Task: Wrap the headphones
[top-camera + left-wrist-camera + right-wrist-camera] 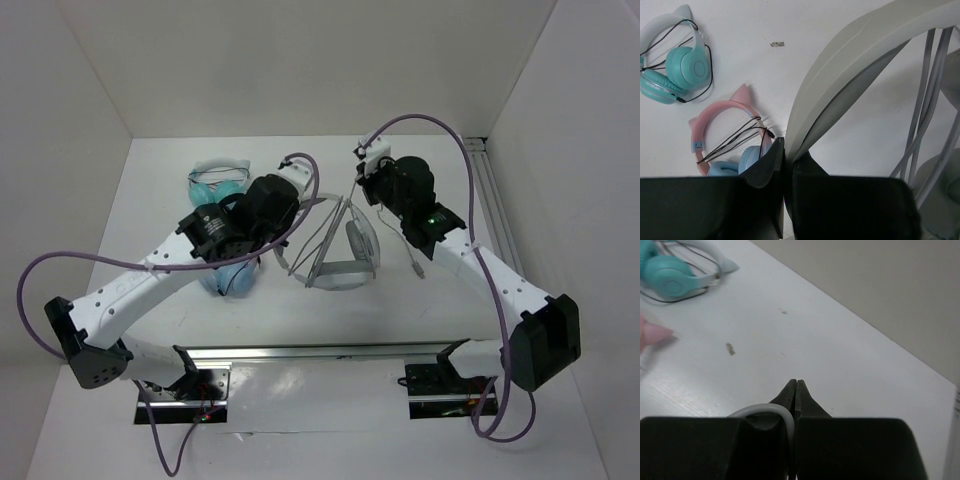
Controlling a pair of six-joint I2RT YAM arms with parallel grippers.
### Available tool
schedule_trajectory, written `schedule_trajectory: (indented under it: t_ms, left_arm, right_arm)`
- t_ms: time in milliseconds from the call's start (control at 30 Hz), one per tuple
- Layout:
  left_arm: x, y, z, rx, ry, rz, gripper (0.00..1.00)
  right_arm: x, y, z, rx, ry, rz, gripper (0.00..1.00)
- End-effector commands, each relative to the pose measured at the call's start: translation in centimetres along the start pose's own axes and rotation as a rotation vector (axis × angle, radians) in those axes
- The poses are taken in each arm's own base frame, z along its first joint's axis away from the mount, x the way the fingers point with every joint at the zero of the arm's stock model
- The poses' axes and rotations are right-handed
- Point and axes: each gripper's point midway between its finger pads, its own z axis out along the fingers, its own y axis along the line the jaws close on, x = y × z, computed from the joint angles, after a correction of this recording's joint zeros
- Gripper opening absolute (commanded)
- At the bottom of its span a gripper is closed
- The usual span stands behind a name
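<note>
The light grey-white headphones [345,262] stand tilted at the table's middle, held up by the headband [865,45]. My left gripper [296,214] is shut on the headband, as the left wrist view [788,152] shows. Several strands of the thin grey cable [328,238] run across the band from the ear cup [945,200] up to my right gripper [357,186]. That gripper [796,386] is shut on a loop of the cable [775,412] above the table. The cable's loose end [420,266] hangs by the right arm.
The teal pair [215,180] lies at the back left, also in the left wrist view [680,70]. The pink-banded pair with blue cups [725,135] lies under my left arm [232,278]. A metal rail [488,190] runs along the right wall.
</note>
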Motion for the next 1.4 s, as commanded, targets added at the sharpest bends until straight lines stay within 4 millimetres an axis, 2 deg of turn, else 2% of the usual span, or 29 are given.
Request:
schedule_trajectory:
  t_ms: [0, 33, 100, 167, 200, 267, 300, 367, 400, 433, 500, 533, 567, 633, 700, 733, 800, 833, 867, 933, 1000, 1133, 1267, 1333, 1367]
  left_arm:
    - [0.3, -1.5, -4.4, 0.167, 0.017, 0.111, 0.0]
    - [-0.3, -1.7, -5.4, 0.19, -0.008, 0.108, 0.0]
    - [-2.9, -1.9, -7.4, 0.237, -0.095, 0.084, 0.0]
    - [-4.6, -2.5, -9.2, 0.277, -0.161, 0.076, 0.0]
    - [-6.0, -2.6, -10.3, 0.293, -0.21, 0.063, 0.0]
    - [-7.4, -2.3, -11.3, 0.285, -0.259, 0.047, 0.0]
    - [-8.6, -2.1, -12.0, 0.282, -0.299, 0.02, 0.0]
    - [-9.5, -2.4, -12.6, 0.298, -0.335, -0.004, 0.0]
    - [-10.2, -2.4, -13.1, 0.304, -0.357, -0.023, 0.0]
    - [-10.8, -2.5, -13.2, 0.308, -0.38, -0.032, 0.0]
    - [-11.9, -2.1, -13.8, 0.294, -0.41, -0.071, 0.0]
    - [-12.5, -1.8, -14.2, 0.288, -0.434, -0.084, 0.0]
    - [-12.9, -1.4, -13.9, 0.256, -0.437, -0.105, 0.0]
    - [-14.3, -0.6, -14.8, 0.231, -0.481, -0.155, 0.0]
    - [-15.4, 0.5, -15.3, 0.182, -0.513, -0.194, 0.0]
    - [-16.3, 0.8, -15.8, 0.173, -0.534, -0.23, 0.0]
    - [-17.1, 1.2, -15.8, 0.147, -0.548, -0.266, 0.0]
    - [-17.8, 2.1, -16.4, 0.112, -0.573, -0.321, 0.0]
    - [-18.1, 2.7, -16.8, 0.096, -0.586, -0.347, 0.0]
    - [-18.5, 3.8, -16.8, 0.031, -0.604, -0.406, 0.0]
    - [-19.4, 4.7, -17.5, 0.005, -0.645, -0.453, 0.0]
    - [-19.5, 5.8, -16.9, -0.08, -0.654, -0.494, 0.0]
    - [-19.8, 5.9, -17.3, -0.071, -0.663, -0.518, 0.0]
    - [-19.8, 5.7, -17.1, -0.071, -0.663, -0.518, 0.0]
    - [-19.7, 6.0, -17.1, -0.085, -0.664, -0.523, 0.0]
  right_arm:
    - [-5.1, -2.3, 1.0, -0.072, -0.162, 0.028, 0.03]
    - [-5.3, -1.8, 0.9, -0.112, -0.173, 0.025, 0.05]
    - [-5.4, 0.2, 0.9, -0.238, -0.203, 0.044, 0.09]
    - [-4.5, 1.9, 1.1, -0.316, -0.207, 0.089, 0.16]
    - [-4.8, 3.2, 1.0, -0.389, -0.241, 0.099, 0.16]
    - [-3.8, 4.8, 1.1, -0.454, -0.239, 0.164, 0.19]
    - [-3.4, 6.4, 1.0, -0.526, -0.261, 0.179, 0.23]
    - [-2.9, 7.6, 0.9, -0.581, -0.268, 0.245, 0.27]
    - [-3.3, 8.5, 0.9, -0.622, -0.308, 0.25, 0.27]
    - [-2.1, 9.2, 0.9, -0.645, -0.298, 0.278, 0.29]
    - [-2.1, 10.7, 0.9, -0.699, -0.33, 0.325, 0.28]
    - [-1.1, 11.1, 1.1, -0.704, -0.32, 0.35, 0.2]
    - [-0.9, 12.1, 0.9, -0.735, -0.315, 0.389, 0.17]
    - [-0.6, 13.5, 1.4, -0.767, -0.339, 0.412, 0.17]
    - [0.4, 14.9, 1.7, -0.795, -0.32, 0.442, 0.17]
    - [1.3, 16.5, 2.0, -0.825, -0.301, 0.454, 0.17]
    - [2.1, 17.7, 3.1, -0.821, -0.267, 0.472, 0.21]
    - [2.8, 18.4, 3.3, -0.831, -0.25, 0.469, 0.21]
    - [3.7, 19.3, 3.8, -0.843, -0.23, 0.481, 0.21]
    - [4.4, 19.7, 4.3, -0.849, -0.218, 0.515, 0.22]
    - [6.2, 20.3, 4.9, -0.85, -0.193, 0.531, 0.22]
    - [9.2, 21.4, 5.1, -0.865, -0.129, 0.578, 0.23]
    - [10.7, 22.0, 5.1, -0.877, -0.121, 0.598, 0.23]
    - [10.4, 22.1, 5.0, -0.888, -0.13, 0.601, 0.25]
    - [10.9, 22.5, 4.7, -0.912, -0.112, 0.609, 0.26]
